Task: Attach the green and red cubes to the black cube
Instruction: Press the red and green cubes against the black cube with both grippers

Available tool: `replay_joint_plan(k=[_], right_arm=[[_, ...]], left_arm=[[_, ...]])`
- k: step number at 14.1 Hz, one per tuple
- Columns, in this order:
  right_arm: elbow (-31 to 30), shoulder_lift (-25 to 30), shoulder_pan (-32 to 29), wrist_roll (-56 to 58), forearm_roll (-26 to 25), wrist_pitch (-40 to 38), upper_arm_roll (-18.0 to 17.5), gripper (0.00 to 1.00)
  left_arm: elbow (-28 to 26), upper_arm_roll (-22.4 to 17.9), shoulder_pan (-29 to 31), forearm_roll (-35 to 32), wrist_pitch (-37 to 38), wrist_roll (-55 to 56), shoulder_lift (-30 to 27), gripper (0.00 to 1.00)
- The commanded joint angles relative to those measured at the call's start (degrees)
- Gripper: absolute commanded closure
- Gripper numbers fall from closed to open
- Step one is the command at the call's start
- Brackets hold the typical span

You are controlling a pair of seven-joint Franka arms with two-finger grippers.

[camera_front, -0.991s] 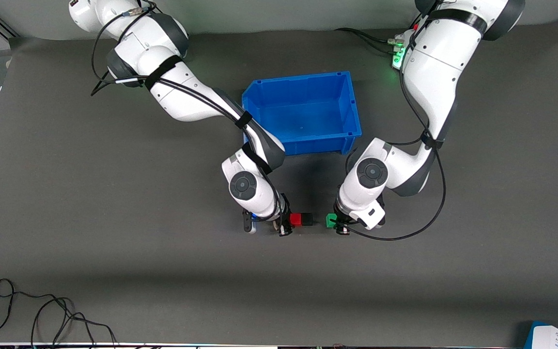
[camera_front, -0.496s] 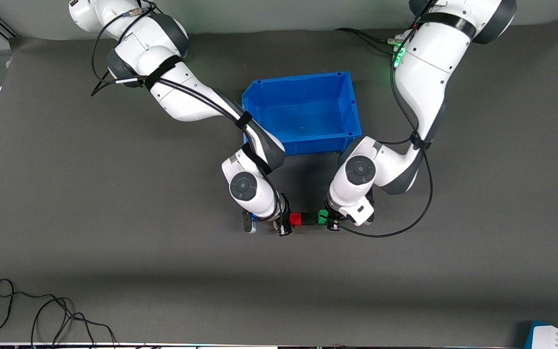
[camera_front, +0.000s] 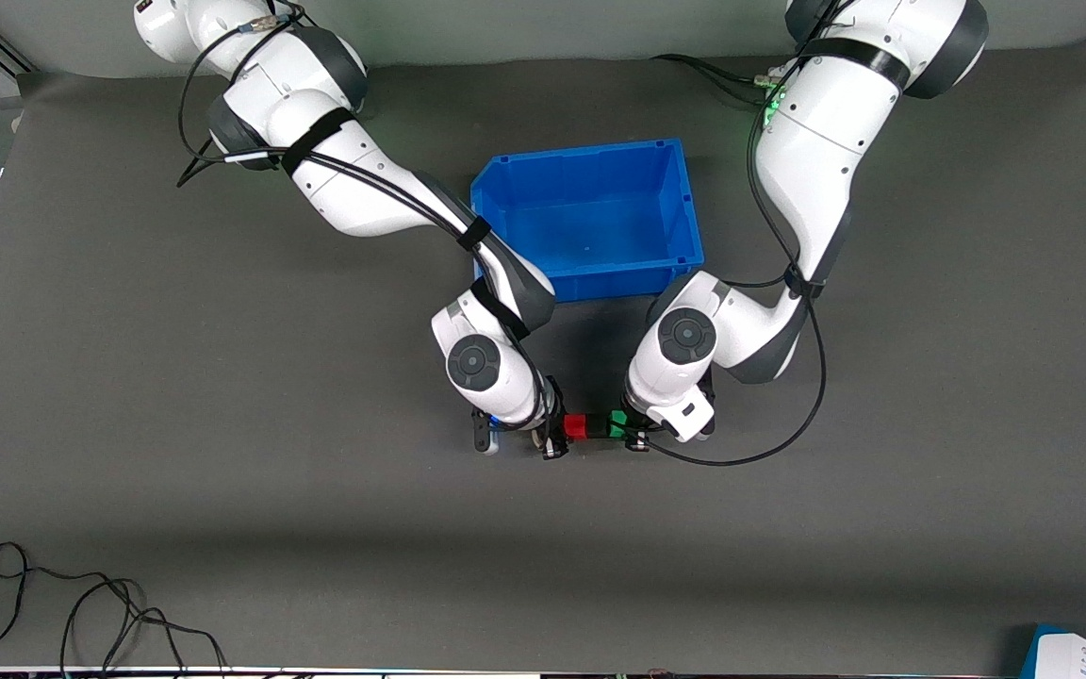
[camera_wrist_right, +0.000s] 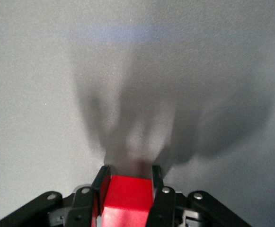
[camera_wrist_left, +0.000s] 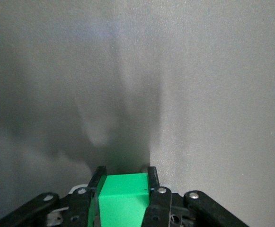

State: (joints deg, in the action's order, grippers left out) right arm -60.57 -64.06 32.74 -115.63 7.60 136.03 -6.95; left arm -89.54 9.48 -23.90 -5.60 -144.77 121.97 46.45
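Over the surface (camera_front: 222,519), we see the left gripper (camera_front: 634,435), clamped on the green cube (camera_front: 617,423), has closed against the black cube (camera_front: 599,426); right gripper (camera_front: 556,437) clamps the red cube (camera_front: 575,426). Joining appears complete.

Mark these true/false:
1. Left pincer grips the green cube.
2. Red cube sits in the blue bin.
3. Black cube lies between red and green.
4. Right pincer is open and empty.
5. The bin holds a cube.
1. True: the left pincer is shut on the green cube.
2. False: the red cube is in the right pincer, over the table.
3. True: the black cube is in line between them.
4. False: it is shut on the red cube.
5. False: the blue bin looks empty.
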Motion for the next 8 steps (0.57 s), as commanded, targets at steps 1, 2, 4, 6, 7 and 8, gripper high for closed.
replay_joint_plan(k=[1,2,4,6,7,8], right_arm=[[2.5,-1.7,0.6,0.8,0.0,-1.2,0.4,0.87],[2.4,-1.7,0.6,0.8,0.0,-1.2,0.4,0.87],[2.4,-1.6,0.6,0.8,-0.1,-1.2,0.5,0.73],[2.1,-1.4,0.6,0.7,-0.2,-1.2,0.7,0.22],[2.0,-1.2,0.7,0.8,-0.7,-1.2,0.8,0.02],[1.9,-1.0,1.0,0.8,-2.6,-1.2,0.8,0.00]], left_arm=[[2.5,-0.5,-1.2,-0.6,0.0,1.6,1.4,0.83],[2.5,-0.6,-1.2,-0.9,0.0,1.0,1.4,0.29],[2.5,-0.6,-1.2,-1.3,0.1,1.2,1.3,0.00],[3.2,-0.9,-1.1,-1.3,0.6,1.2,1.0,0.00],[3.4,-0.9,-0.9,-1.3,1.1,1.1,0.7,0.00],[3.5,-1.1,-0.6,-1.4,1.3,1.0,0.5,0.00]])
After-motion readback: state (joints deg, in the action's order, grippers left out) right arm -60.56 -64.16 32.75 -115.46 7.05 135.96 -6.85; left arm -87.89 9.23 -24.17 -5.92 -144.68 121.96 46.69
